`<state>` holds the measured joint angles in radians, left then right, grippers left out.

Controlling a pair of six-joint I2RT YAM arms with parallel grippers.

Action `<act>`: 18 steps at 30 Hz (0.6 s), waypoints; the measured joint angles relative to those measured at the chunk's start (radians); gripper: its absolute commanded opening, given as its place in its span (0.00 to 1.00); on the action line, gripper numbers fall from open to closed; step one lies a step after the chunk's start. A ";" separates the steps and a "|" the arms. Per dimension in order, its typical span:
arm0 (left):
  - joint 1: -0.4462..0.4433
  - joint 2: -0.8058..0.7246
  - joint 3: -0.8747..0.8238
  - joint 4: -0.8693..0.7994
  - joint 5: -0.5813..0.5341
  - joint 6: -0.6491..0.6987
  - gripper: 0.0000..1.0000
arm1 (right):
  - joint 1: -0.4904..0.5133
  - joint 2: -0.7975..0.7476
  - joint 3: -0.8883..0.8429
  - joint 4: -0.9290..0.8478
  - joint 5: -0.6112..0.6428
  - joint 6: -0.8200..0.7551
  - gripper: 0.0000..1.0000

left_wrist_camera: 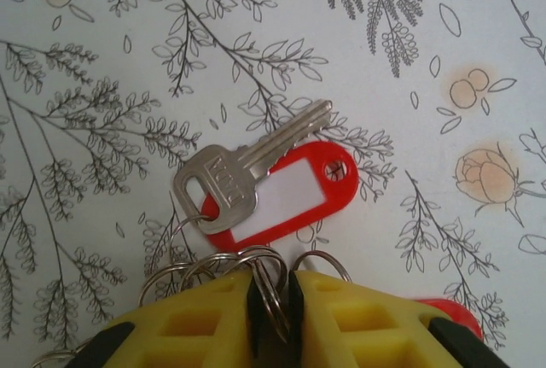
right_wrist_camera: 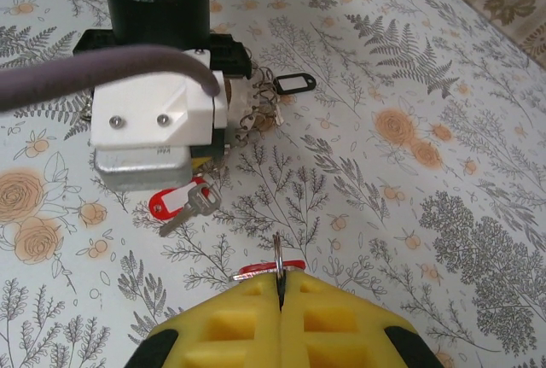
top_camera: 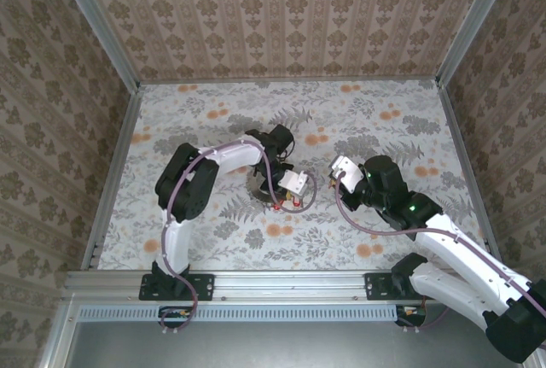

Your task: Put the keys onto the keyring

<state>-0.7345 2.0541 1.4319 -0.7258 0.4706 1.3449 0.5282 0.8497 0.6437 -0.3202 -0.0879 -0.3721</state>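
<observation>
Left fingers stand a slit apart with the keyring coils between them (gripping or not, I cannot tell), probably steadying it beside the red-tagged key on the counter — right fingers are pressed together on a thin ring, likely holding it upright for threading

Keys: two, silver, one by the left fingers, one at the right fingertips. Red tag lying under the first key, second red tag beside the left fingers, third at the right fingertips: three. Black tag: one, beyond the first key. Wire rings: a bunch touching the first key, number indeterminate. One further ring stands well apart.
</observation>
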 measured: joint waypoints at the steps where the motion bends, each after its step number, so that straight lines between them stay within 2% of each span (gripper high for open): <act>1: 0.010 -0.006 -0.010 0.005 0.006 0.000 0.25 | 0.000 0.000 0.000 0.000 0.000 0.000 0.00; 9: 0.089 -0.056 -0.055 0.023 0.042 0.001 0.27 | 0.000 0.000 0.000 0.000 0.000 -0.003 0.00; 18: 0.101 -0.056 -0.069 0.047 0.061 0.001 0.27 | 0.000 0.000 0.000 -0.001 0.002 -0.014 0.00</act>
<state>-0.6331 1.9980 1.3628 -0.6788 0.5320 1.3457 0.5282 0.8497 0.6437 -0.3214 -0.0860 -0.3862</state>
